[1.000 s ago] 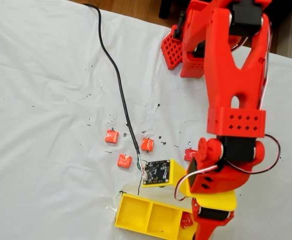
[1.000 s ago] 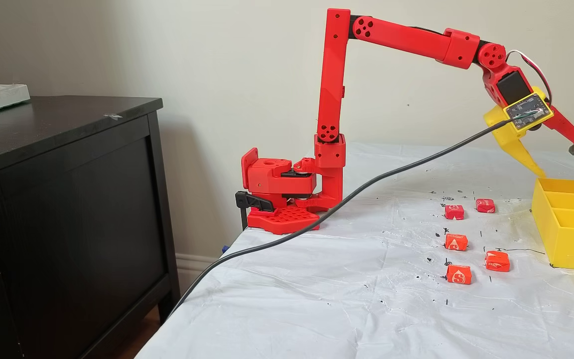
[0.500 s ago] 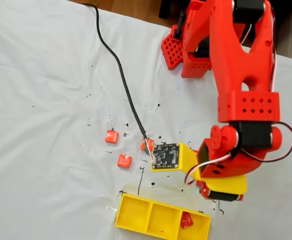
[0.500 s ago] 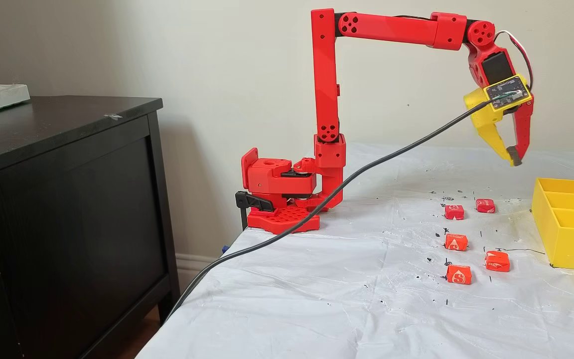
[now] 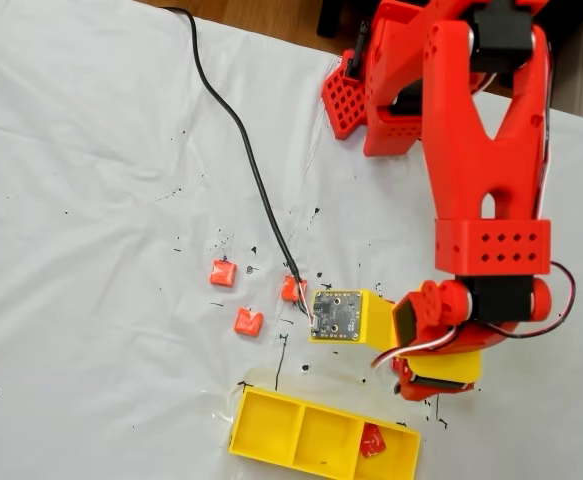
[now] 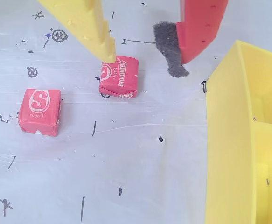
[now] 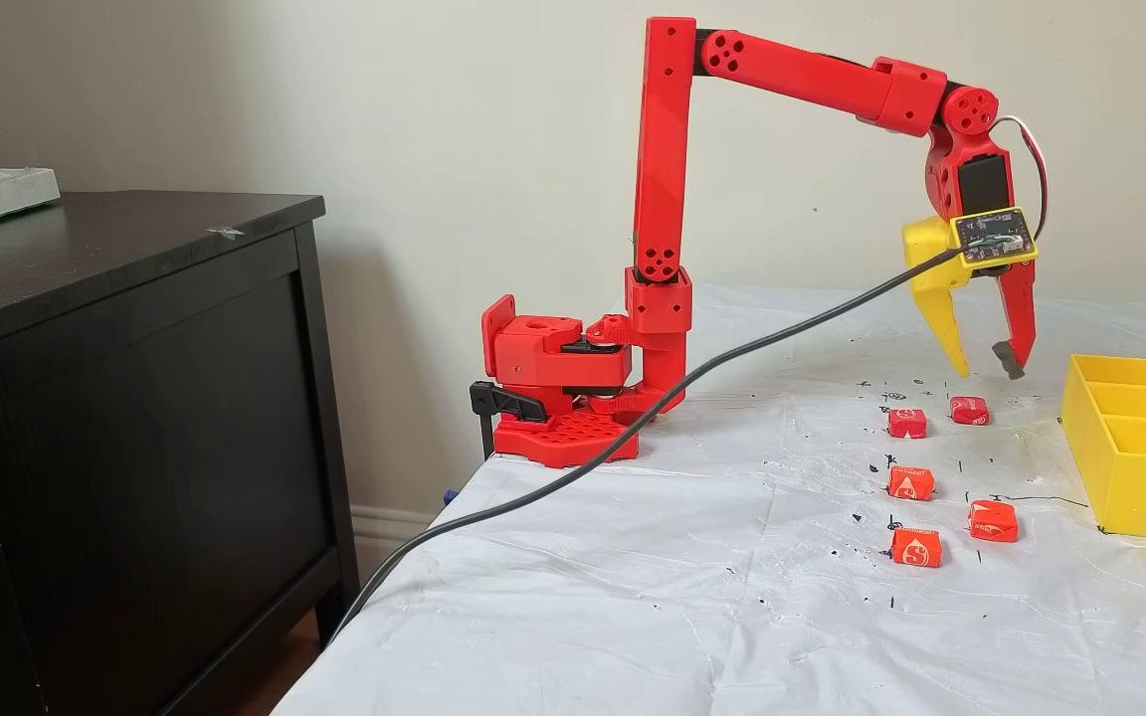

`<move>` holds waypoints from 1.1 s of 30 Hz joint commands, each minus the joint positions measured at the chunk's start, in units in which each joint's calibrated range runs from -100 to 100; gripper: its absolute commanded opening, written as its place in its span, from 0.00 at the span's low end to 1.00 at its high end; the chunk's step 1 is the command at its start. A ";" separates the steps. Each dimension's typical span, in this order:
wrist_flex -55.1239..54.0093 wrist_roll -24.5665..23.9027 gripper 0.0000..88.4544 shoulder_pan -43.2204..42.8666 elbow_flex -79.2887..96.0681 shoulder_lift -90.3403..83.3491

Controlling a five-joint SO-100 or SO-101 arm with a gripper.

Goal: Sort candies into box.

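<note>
Off to the claw's right in the wrist view, the yellow box (image 6: 229, 140), one candy (image 5: 372, 439) inside an end compartment. Above the table, claw (image 7: 983, 373) released, jaws spread, nothing held. Just below its yellow fingertip, a red candy (image 6: 119, 78); farther left, another candy (image 6: 39, 111).

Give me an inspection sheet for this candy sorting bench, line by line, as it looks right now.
Surface: white sheet, wrinkled, with black ink marks.
Job's things: five candies loose on the sheet in the side fixed view, the nearest; one candy lies in an end compartment of the yellow box.
Clutter: nothing seen.
Gripper: gripper open, empty, hovering above the candy nearest the box.
Cables: black cable runs from the wrist circuit board off the table edge.
Surroundings: dark cabinet, pale wall.
</note>
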 commanded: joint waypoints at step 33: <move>-2.61 3.61 0.33 -3.37 -1.29 9.29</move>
